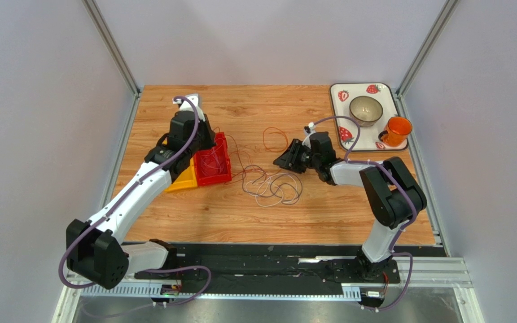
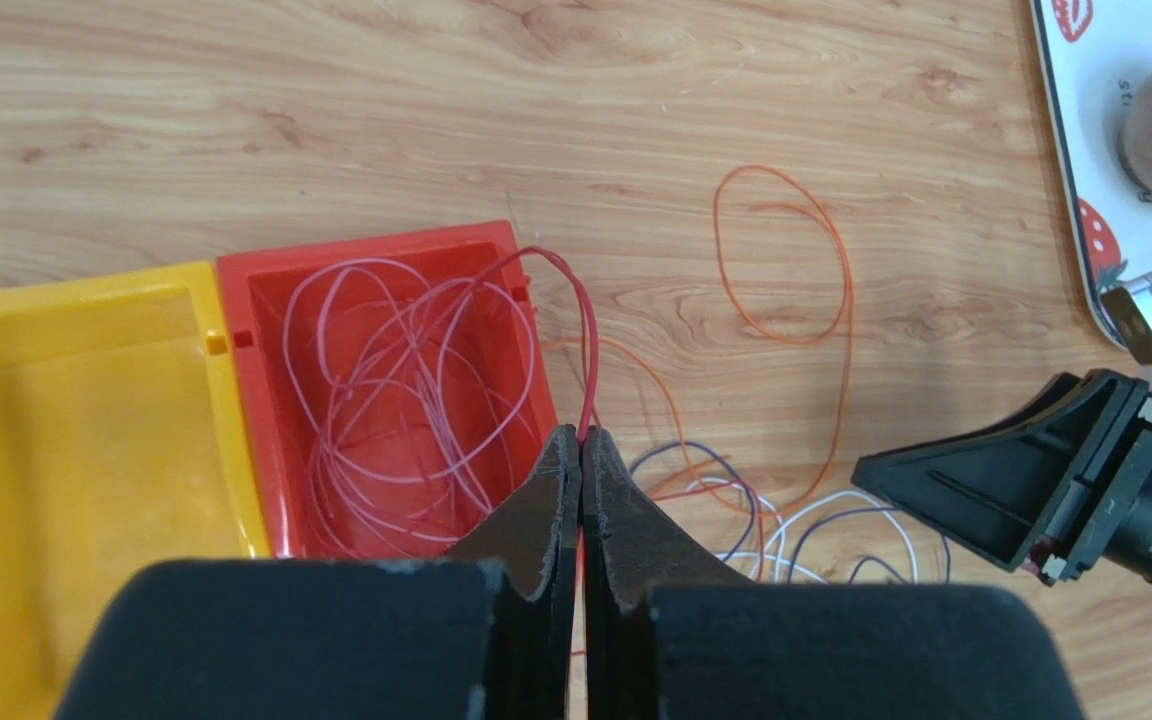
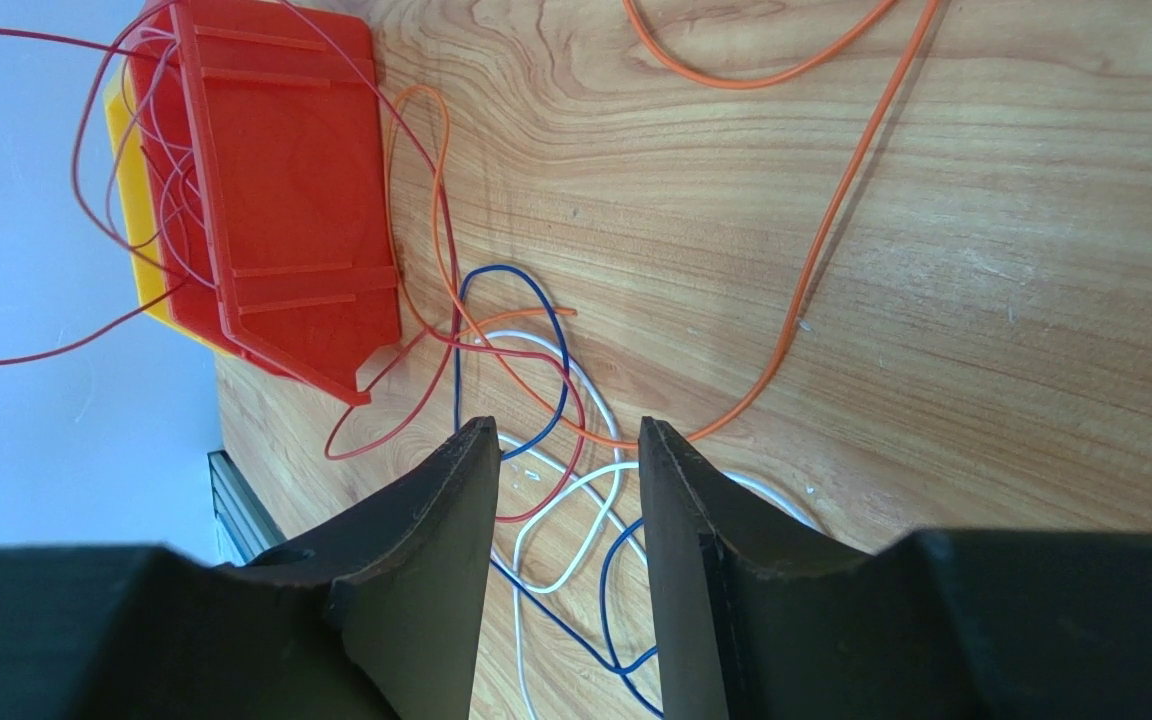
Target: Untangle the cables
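I see the left jaws pinched together on a thin red cable (image 2: 591,338) at their tips, beside the red plastic bin (image 2: 534,353). The right jaws stand apart above the tangled thin cables (image 1: 275,188) on the wooden bench (image 2: 387,120).

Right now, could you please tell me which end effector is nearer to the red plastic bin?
Left. The left end effector hovers at the red plastic bin's edge, pinching a thin red cable; the right end effector sits beyond the cable tangle.
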`<move>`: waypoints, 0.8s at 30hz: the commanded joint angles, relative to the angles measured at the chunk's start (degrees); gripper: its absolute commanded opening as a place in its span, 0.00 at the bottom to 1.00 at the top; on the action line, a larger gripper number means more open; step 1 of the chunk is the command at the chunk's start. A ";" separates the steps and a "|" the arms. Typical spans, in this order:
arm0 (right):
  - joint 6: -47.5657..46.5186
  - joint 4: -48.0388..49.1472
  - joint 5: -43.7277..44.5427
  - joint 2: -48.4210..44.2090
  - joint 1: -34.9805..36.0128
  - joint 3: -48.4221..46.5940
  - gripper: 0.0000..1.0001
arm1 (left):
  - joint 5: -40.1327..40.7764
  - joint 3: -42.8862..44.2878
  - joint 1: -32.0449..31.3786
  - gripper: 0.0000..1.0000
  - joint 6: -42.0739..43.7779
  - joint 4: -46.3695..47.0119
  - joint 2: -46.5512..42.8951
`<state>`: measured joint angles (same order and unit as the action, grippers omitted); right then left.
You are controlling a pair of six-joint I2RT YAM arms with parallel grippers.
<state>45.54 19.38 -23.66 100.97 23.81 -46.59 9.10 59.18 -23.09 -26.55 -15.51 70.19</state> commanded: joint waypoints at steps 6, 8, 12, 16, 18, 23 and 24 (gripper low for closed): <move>-0.89 0.84 -0.51 0.63 0.18 -2.45 0.43 | 3.28 -2.22 0.24 0.00 -1.32 4.87 2.14; -0.89 0.75 -0.60 0.72 0.09 -2.45 0.42 | 5.04 -2.40 0.33 0.00 -0.70 4.78 3.97; -0.89 0.66 -0.60 0.81 0.18 -2.54 0.42 | 6.36 -2.93 1.29 0.00 -0.88 4.70 7.93; -0.89 0.66 -0.69 0.81 0.18 -2.63 0.42 | 5.49 -3.10 2.87 0.00 -1.93 4.61 12.68; -0.89 0.58 -0.69 0.90 0.18 -2.72 0.42 | 4.87 -2.23 3.05 0.00 -1.67 4.61 15.84; -0.98 0.40 -0.86 0.90 0.09 -2.81 0.42 | 3.56 1.11 3.23 0.05 -1.23 1.37 19.98; -0.98 0.31 -0.77 0.90 0.01 -2.89 0.41 | 3.12 1.20 3.14 0.17 -1.23 1.27 19.55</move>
<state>45.54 19.31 -23.75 101.19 23.81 -47.33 13.74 56.90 -20.16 -27.83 -12.95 90.04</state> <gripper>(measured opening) 0.421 0.036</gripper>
